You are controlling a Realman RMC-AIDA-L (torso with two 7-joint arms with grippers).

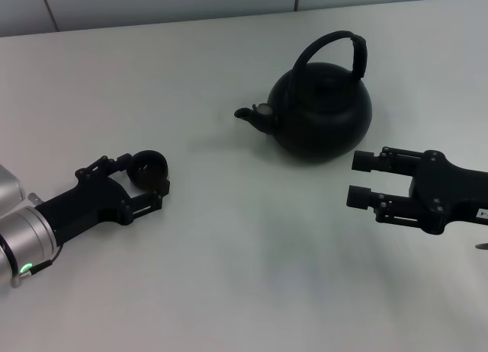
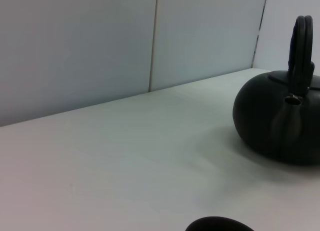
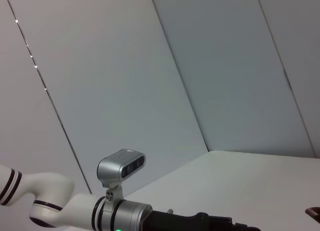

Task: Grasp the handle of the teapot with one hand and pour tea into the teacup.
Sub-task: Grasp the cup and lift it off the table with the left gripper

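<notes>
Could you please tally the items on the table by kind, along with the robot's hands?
Teapot: 1
Teacup: 1, on the table at the left hand's fingertips
Robot hands: 2, left hand and right hand
Total: 4

Even, soft, cool light from overhead; the white table (image 1: 229, 276) is bright without glare. The teapot (image 1: 324, 112) casts only a faint, diffuse shadow around its base and shows a dull sheen on its shoulder. Near the teapot, edges stay fairly sharp
</notes>
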